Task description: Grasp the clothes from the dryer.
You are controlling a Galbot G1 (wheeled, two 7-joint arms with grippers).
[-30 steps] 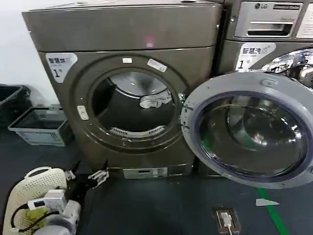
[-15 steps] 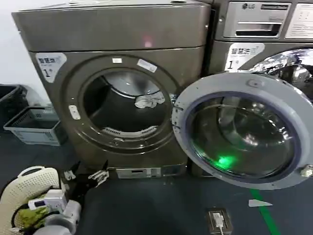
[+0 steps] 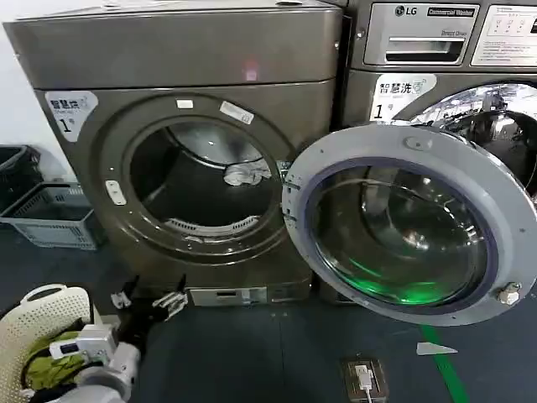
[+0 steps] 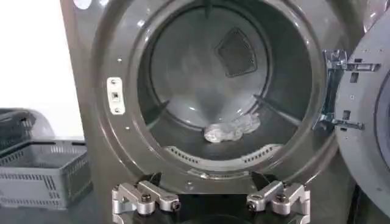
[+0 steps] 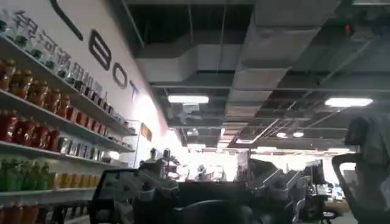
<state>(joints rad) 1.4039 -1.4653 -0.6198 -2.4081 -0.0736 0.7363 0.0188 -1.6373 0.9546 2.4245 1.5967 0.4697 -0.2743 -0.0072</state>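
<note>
White clothes [image 3: 246, 174] lie deep in the dryer [image 3: 193, 101] drum, well beyond the wide-open, empty left gripper [image 3: 151, 300]

Left hand [image 3: 149, 300] low, fingers spread wide apart.

A laundry corner inside a shop-like robot demo hall: dryer [image 3: 185, 143] with an LG washer [image 3: 436, 50] at 3 o'clock, baskets [image 3: 54, 220], stocked drink shelves [image 5: 42, 115], open ceiling ducts [image 5: 268, 55]

A dark floor [image 3: 252, 353] carries a grey basket [image 3: 50, 220], green tape [image 3: 449, 369] and a silver LG machine [image 3: 436, 50].
</note>
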